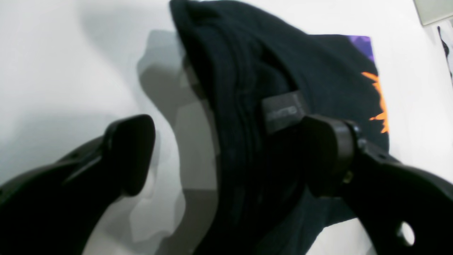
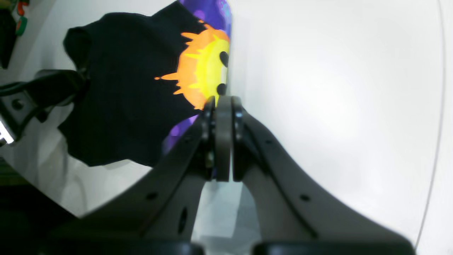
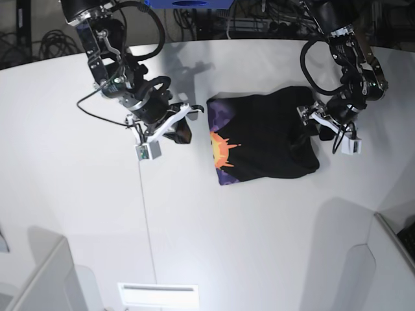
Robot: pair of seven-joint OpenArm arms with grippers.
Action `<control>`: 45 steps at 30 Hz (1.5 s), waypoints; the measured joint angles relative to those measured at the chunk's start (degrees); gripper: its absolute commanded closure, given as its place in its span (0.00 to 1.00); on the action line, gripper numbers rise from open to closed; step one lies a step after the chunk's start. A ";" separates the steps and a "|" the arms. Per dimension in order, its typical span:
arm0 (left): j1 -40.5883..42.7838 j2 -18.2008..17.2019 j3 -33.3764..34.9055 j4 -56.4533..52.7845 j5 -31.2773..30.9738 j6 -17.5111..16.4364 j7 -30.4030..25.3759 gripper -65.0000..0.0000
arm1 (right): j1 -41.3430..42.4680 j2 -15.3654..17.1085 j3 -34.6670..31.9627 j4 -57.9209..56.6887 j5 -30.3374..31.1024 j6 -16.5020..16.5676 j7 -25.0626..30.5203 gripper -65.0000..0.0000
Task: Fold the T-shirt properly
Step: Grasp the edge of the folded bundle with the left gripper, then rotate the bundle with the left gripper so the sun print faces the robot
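So the desk (image 3: 78, 214) is a big white one with a curved far edge, and it's lit bright enough to leave a glare patch near the bottom middle of the base view. Behind it, along the top of the frame, it's dark with a mess of cables (image 3: 39, 42) and a blue box (image 3: 188, 3). Pale grey panels (image 3: 45, 278) stick into the lower left and lower right corners.

Half of the sun print (image 3: 221, 150) was hidden under the fold of the T-shirt (image 3: 272, 133). The label (image 1: 283, 111) on its bunched edge was blurred and could not be read.
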 measured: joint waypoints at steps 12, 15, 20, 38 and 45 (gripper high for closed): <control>-2.05 0.46 6.29 -6.21 -1.11 -0.66 -1.77 0.04 | -0.17 0.15 0.02 0.00 0.00 -0.02 0.00 1.00; -2.25 0.33 6.60 -6.25 2.25 -0.83 -2.51 0.06 | -0.61 0.15 0.13 0.02 0.00 -0.02 0.42 1.00; -2.69 0.46 6.60 -6.10 7.17 -0.50 -3.06 0.45 | -1.60 0.02 1.92 0.00 0.00 0.00 0.24 1.00; -7.08 -10.05 32.68 -4.66 20.96 -0.02 -4.98 1.00 | -7.08 0.17 5.90 0.04 0.02 0.00 4.76 1.00; -10.08 -14.62 47.12 -0.22 29.62 0.92 -4.37 1.00 | -10.05 -0.13 9.51 0.04 0.00 0.04 5.42 1.00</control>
